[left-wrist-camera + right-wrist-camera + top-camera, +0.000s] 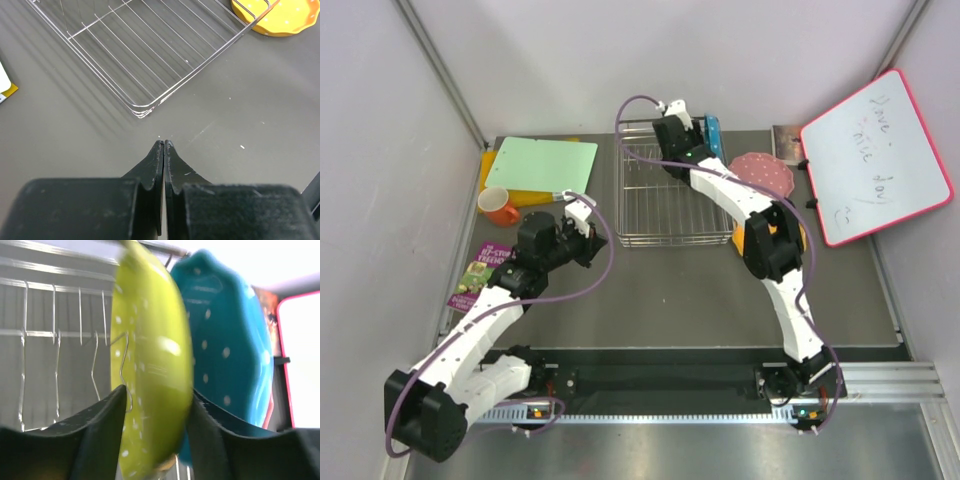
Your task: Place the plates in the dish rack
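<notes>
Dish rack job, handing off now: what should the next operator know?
Left end effector: shut, empty, over the table by a corner of the dish rack.
Right end effector: astride the yellow-green plate at the dividers; grip or release unclear.
Done: blue plate upright in the rack.
Remaining: seat yellow-green, then pink plate and orange plate, both on the table right of the rack.

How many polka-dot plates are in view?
4. Blue stands in the dish rack; yellow-green beside it, between the right fingers; pink lies right of the rack; orange lies partly under the right arm.
</notes>
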You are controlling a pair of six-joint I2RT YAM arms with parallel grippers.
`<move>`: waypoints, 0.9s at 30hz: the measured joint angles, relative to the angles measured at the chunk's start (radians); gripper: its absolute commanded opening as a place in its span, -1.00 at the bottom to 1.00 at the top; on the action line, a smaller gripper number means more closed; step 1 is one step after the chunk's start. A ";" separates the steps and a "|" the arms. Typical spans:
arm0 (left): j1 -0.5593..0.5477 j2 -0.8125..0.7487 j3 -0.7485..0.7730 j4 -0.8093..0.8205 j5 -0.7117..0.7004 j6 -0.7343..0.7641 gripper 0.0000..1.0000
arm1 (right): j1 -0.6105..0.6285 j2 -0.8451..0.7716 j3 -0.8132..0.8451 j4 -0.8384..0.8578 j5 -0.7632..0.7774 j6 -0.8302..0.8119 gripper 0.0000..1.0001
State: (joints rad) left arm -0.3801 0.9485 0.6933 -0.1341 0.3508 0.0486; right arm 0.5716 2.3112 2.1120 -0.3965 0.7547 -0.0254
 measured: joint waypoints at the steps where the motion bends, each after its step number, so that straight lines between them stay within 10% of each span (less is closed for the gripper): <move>1: 0.000 0.000 0.000 0.001 0.000 0.002 -0.95 | 0.000 0.000 0.008 0.004 0.000 -0.005 0.01; 9: 0.000 0.000 0.000 0.005 0.001 0.006 -0.93 | -0.011 -0.111 0.015 0.016 -0.013 -0.035 0.01; 21: -0.002 -0.016 0.078 -0.018 -0.030 0.056 0.10 | -0.016 -0.470 -0.099 0.021 -0.211 -0.074 0.64; 25: -0.024 -0.026 0.167 -0.032 0.005 0.149 -0.30 | -0.183 -0.698 -0.282 -0.039 -0.374 -0.078 0.66; 27: -0.040 -0.025 0.204 -0.044 0.040 0.191 -1.00 | -0.309 -0.764 -0.346 -0.061 -0.442 -0.079 0.72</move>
State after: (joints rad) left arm -0.4198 0.9234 0.8970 -0.1780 0.3908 0.2398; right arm 0.2626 1.5471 1.7664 -0.4576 0.3130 -0.1043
